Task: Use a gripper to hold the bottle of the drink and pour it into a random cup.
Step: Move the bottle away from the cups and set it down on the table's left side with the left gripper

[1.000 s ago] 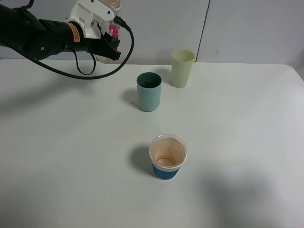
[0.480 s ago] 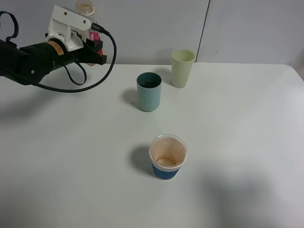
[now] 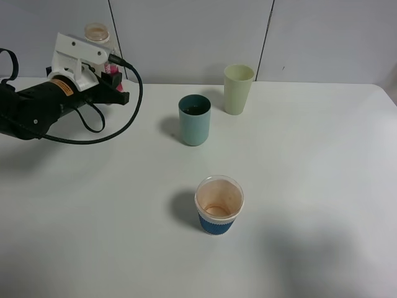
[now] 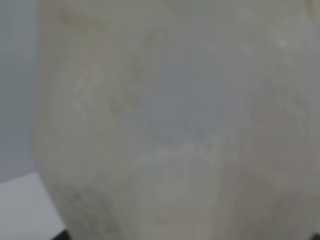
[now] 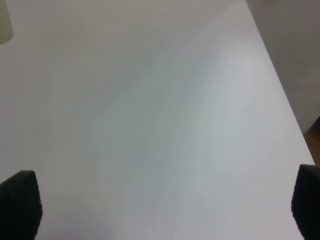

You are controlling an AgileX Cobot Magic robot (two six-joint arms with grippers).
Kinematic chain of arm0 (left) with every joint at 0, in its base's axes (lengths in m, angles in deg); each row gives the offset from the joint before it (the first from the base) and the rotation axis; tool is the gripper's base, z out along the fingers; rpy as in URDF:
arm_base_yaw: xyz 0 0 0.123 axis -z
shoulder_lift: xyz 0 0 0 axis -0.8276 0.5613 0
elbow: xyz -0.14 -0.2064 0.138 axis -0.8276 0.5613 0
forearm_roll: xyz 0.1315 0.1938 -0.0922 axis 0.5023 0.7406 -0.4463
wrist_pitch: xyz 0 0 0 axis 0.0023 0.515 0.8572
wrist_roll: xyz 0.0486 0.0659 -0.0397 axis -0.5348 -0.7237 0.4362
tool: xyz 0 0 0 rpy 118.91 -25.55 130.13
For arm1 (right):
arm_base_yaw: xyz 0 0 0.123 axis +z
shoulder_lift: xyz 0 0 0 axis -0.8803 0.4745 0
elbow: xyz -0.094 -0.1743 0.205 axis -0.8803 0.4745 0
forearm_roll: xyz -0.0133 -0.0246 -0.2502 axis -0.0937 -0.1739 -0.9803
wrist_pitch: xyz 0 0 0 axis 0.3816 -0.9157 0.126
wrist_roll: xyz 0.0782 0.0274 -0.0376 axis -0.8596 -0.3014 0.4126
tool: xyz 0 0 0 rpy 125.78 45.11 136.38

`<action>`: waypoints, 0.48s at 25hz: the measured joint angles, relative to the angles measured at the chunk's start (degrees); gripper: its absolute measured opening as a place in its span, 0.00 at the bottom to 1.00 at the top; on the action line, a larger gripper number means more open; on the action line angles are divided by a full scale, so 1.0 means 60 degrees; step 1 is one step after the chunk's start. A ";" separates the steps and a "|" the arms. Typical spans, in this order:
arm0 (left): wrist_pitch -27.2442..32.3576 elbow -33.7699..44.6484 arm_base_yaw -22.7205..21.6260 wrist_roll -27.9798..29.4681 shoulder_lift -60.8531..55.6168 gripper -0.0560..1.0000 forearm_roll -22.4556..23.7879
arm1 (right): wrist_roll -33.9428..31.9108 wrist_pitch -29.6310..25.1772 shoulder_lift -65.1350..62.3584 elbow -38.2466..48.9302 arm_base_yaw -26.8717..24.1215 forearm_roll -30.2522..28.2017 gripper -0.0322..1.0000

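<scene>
My left gripper, white on a black arm, is shut on the bottle at the table's far left back. The bottle stands upright, its open neck above the gripper and its pink-red label between the fingers. The left wrist view is filled by the blurred clear bottle. The teal cup stands at mid-table, well to the right of the gripper, with dark drink showing inside. My right gripper is open over bare table, its black fingertips far apart; it does not show in the exterior high view.
A pale yellow-green tumbler stands behind and right of the teal cup. A white paper cup with a blue sleeve stands nearer the front. The table's right edge runs past the right gripper. A grey wall backs the table.
The left arm has swung left and down with the bottle, away from the teal cup, and the bottle now stands upright. The cups have not moved.
</scene>
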 joint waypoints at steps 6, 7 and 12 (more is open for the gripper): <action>-0.0699 0.0539 0.0000 -0.0008 0.0214 0.37 -0.0207 | 0.0000 0.0000 0.0000 0.0000 0.0000 0.0000 1.00; -0.0801 0.0595 0.0000 -0.0008 0.0303 0.37 -0.0258 | 0.0000 0.0000 0.0000 0.0000 0.0000 0.0000 1.00; -0.1253 0.0787 0.0000 0.0001 0.0789 0.37 -0.0348 | 0.0000 0.0000 0.0000 0.0000 0.0000 0.0000 1.00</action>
